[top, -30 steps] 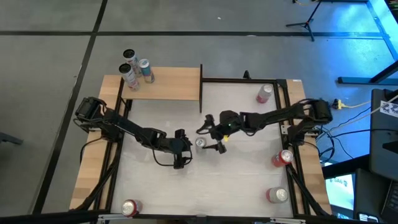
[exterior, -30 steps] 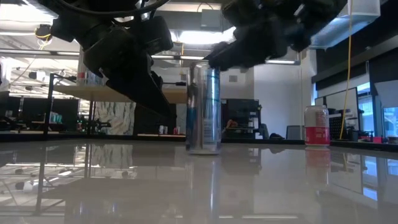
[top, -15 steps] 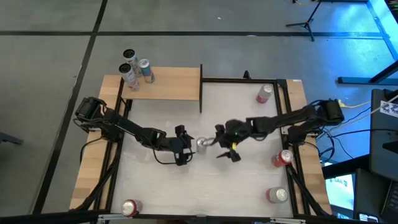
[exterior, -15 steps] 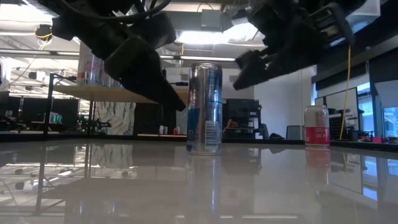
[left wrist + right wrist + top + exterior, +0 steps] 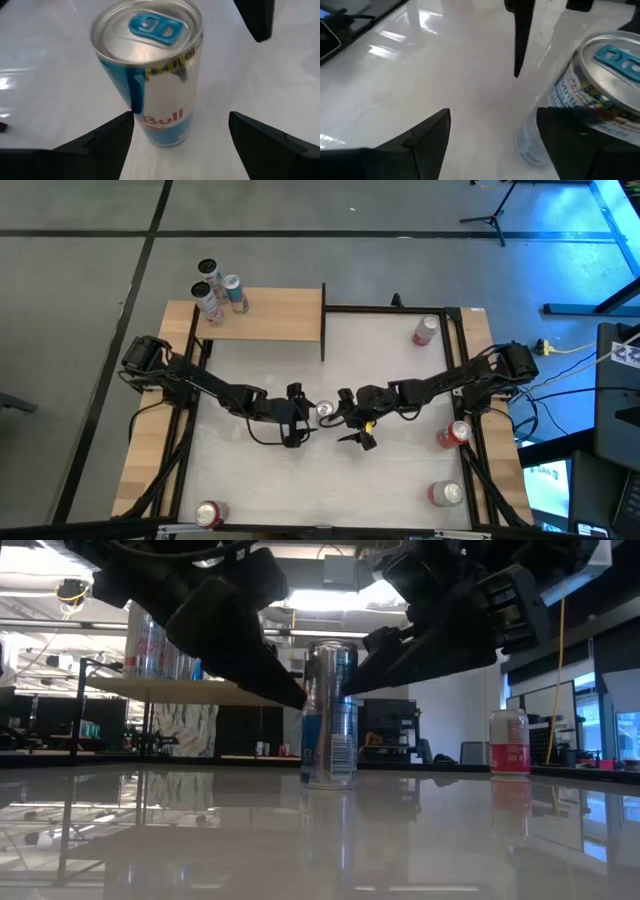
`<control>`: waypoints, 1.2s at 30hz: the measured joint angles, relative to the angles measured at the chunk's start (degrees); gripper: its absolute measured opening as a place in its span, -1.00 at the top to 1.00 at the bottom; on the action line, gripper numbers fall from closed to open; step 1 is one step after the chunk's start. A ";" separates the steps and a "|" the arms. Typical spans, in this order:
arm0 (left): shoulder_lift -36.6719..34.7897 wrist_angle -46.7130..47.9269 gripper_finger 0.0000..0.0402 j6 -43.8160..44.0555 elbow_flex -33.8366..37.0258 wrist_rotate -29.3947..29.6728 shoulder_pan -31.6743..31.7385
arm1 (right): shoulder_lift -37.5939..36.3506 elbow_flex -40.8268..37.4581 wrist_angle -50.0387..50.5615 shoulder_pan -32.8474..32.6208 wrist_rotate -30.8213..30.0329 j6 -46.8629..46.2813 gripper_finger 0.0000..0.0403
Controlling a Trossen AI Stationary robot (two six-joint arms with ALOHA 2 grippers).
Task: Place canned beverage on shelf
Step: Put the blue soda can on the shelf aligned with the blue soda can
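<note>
White tabletop point(image 5: 400, 490) at centre: the can point(image 5: 325, 411) stands upright, now flanked by both claws. Since a second ago the right gripper point(image 5: 347, 420) has been brought beside it; the left gripper point(image 5: 300, 412) is open just short of it — nothing gripped yet. The shelf point(image 5: 270, 315) is well apart.

The can point(image 5: 150, 75) is silver with light blue panels, a blue tab and red lettering. The shelf point(image 5: 270, 314) is light tan wood edged in black. Four red cans point(image 5: 455, 434) stand on the white table point(image 5: 400, 480). Both arms point(image 5: 220, 393) are black.
</note>
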State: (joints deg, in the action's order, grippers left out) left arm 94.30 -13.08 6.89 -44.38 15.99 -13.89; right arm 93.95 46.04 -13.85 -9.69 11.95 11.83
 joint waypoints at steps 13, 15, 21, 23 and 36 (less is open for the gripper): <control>0.00 0.32 -0.56 0.64 0.00 -2.22 -1.49 | -2.99 0.02 7.19 0.35 -6.16 0.79 -0.45; 0.00 -0.08 -0.56 0.61 0.00 -2.74 -1.92 | -3.38 0.02 7.95 0.53 -7.57 0.91 -0.45; 0.00 -1.50 -0.56 0.42 -0.01 -2.38 -2.66 | -3.48 0.02 10.31 1.27 -13.04 1.49 -0.45; 0.00 -1.33 -0.56 0.49 -0.02 -2.20 -2.69 | -3.56 0.02 12.17 1.25 -14.43 1.53 -0.45; -1.62 1.00 -0.56 2.05 -0.02 7.34 -2.02 | -4.24 0.13 7.57 1.01 5.22 0.38 -0.46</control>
State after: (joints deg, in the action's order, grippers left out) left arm 92.69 -12.08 8.94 -44.40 23.33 -15.91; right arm 89.71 46.17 -6.28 -8.68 17.18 12.21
